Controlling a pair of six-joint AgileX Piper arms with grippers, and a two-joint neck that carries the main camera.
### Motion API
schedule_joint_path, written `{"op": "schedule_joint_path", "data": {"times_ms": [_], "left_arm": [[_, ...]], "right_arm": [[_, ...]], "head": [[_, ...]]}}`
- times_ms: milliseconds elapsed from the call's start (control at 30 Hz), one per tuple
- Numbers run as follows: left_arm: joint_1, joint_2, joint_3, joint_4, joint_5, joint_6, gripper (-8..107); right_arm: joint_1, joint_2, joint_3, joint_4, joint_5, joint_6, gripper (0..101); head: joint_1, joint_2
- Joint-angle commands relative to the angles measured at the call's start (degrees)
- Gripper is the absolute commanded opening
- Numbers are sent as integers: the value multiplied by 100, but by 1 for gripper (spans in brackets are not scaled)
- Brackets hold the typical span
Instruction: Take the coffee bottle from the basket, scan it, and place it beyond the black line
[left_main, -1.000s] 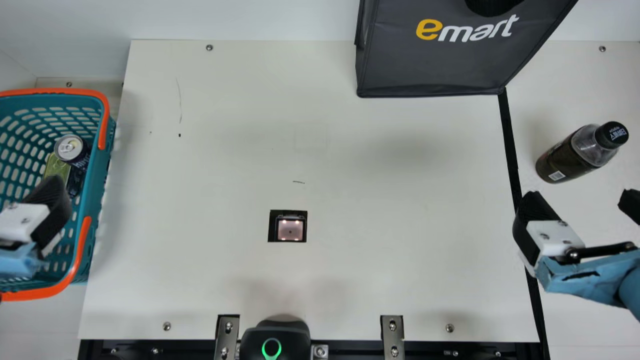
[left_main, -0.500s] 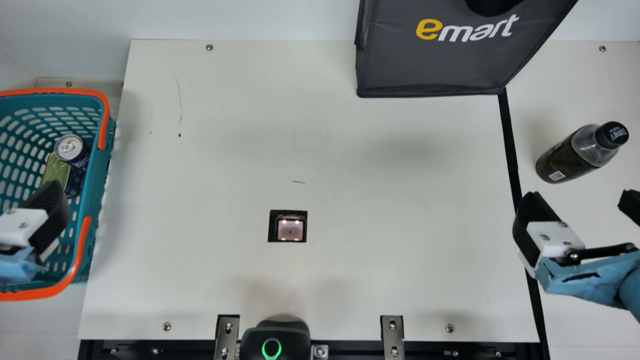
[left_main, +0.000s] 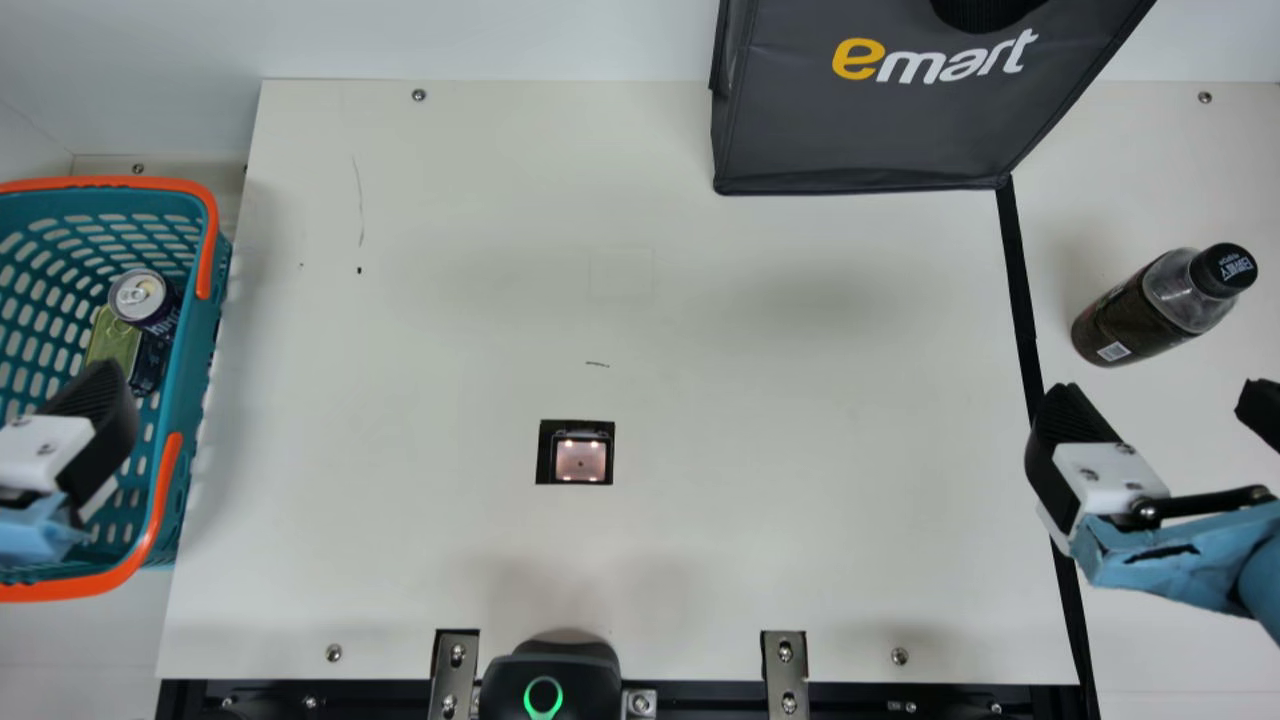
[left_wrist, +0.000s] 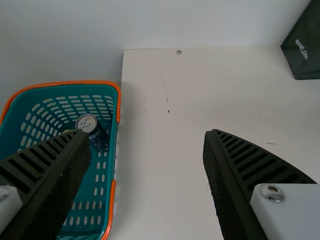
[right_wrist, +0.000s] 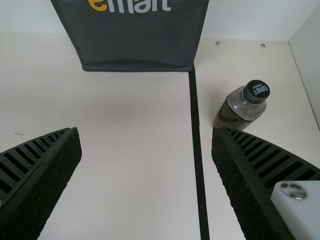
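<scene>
Left gripper (left_main: 95, 405) shifted slightly in main view; coffee bottle (left_main: 1150, 312) unmoved. Bottle's upright on table (left_main: 800, 400), right of black line (left_main: 1022, 290). Right gripper (left_main: 1160, 395) near it, wide, empty. Left one also wide, empty, by basket (left_main: 195, 370); can (left_main: 140, 297) inside.

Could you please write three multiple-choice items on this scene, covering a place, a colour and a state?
1. Where is the coffee bottle?
A) inside the bag
B) beyond the black line
C) over the scan window

2. What colour is the handle of the basket?
A) orange
B) white
C) purple

3. How is the right hand?
A) shut
B) gripping a can
C) open

Answers:
1 B: the bottle shows to the right of the line.
2 A: the handle is plainly orange.
3 C: its fingers are wide apart.
</scene>
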Motion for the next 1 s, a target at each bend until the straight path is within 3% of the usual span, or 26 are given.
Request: {"op": "schedule_joint_path", "data": {"times_ms": [0,967], "left_arm": [[0,0,0,0,0,0,90],[0,0,0,0,0,0,90]], "right_arm": [[0,0,0,0,0,0,91],[0,0,0,0,0,0,91]], "head": [[-96,9],[-96,9]]}}
